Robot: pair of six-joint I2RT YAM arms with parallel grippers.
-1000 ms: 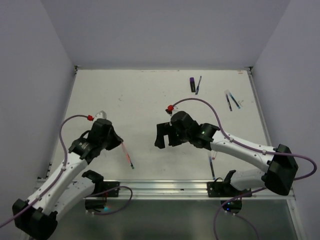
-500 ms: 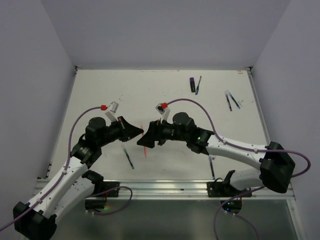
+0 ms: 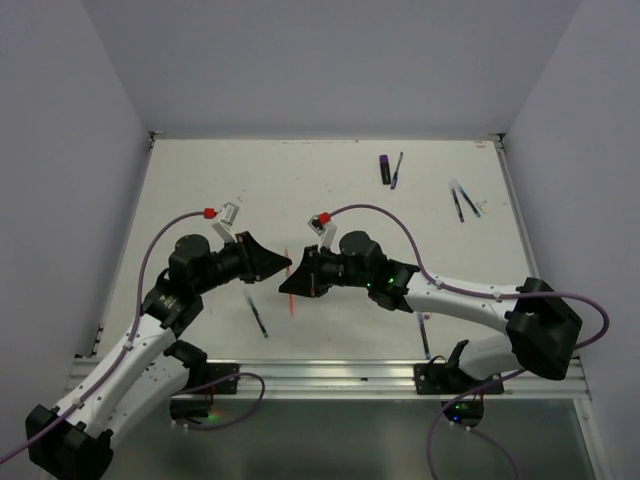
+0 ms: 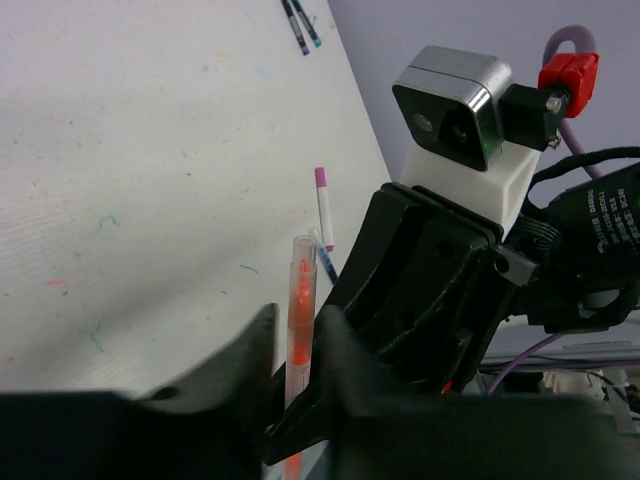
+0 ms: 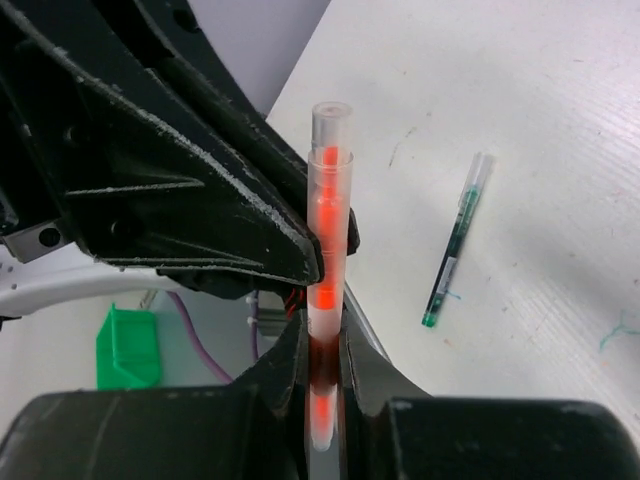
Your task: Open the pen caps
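Observation:
A thin clear pen with a red core (image 5: 325, 260) stands up off the table where the two grippers meet in the middle. My right gripper (image 5: 323, 345) is shut on its lower part. My left gripper (image 4: 296, 318) is open, a finger on either side of the same red pen (image 4: 300, 300) with a narrow gap. From above, the left gripper (image 3: 285, 264) and right gripper (image 3: 292, 283) are tip to tip, and the red pen (image 3: 292, 303) pokes out below them. Its clear end (image 5: 331, 120) points up; I cannot tell whether that is a cap.
A dark green pen (image 3: 259, 317) lies on the table below the left gripper. A purple marker (image 3: 384, 168) and a blue pen (image 3: 398, 170) lie at the back. Two more pens (image 3: 463, 200) lie at the back right, and another pen (image 3: 424, 335) by the right arm.
The left arm carried the red pen from the table to the middle and the right arm came to meet it. The right gripper shut on the pen and the left jaws opened.

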